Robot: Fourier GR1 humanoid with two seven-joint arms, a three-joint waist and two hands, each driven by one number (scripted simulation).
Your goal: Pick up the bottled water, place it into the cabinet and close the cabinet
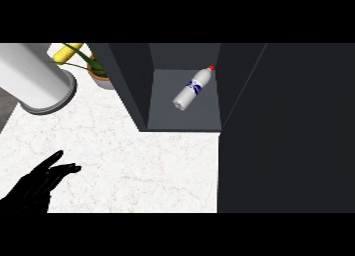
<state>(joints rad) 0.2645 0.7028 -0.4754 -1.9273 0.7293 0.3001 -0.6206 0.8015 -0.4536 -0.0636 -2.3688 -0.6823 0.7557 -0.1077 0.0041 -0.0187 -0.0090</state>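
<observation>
Nearest the lower left of the frame, the left hand (34, 187) is seen above the white marbled table (158, 170), its fingers (56, 165) straight and relaxed, holding nothing; it is noted as resting. The right hand is not found anywhere in the view, so nothing can be recorded of its fingers.

Beyond the bare table, at upper centre, the dark cabinet (132, 85) stands open. The bottled water (192, 89) is recorded inside it, lying on its side on the grey cabinet floor, red cap toward the upper right, base toward the lower left, apart from both side walls. A large dark panel (291, 130) fills the right of the frame; it is judged to be the cabinet door, swung out toward the viewer.

Placement is therefore judged complete, and closing is taken as the step in hand. For this to be done well, the door should be contacted on its outer face near the free edge, swept in one steady arc, and the fingers kept out of the closing gap.

At upper left, a white cylinder (28, 77) and a potted plant (97, 70) are noted, well apart from the door's path.
</observation>
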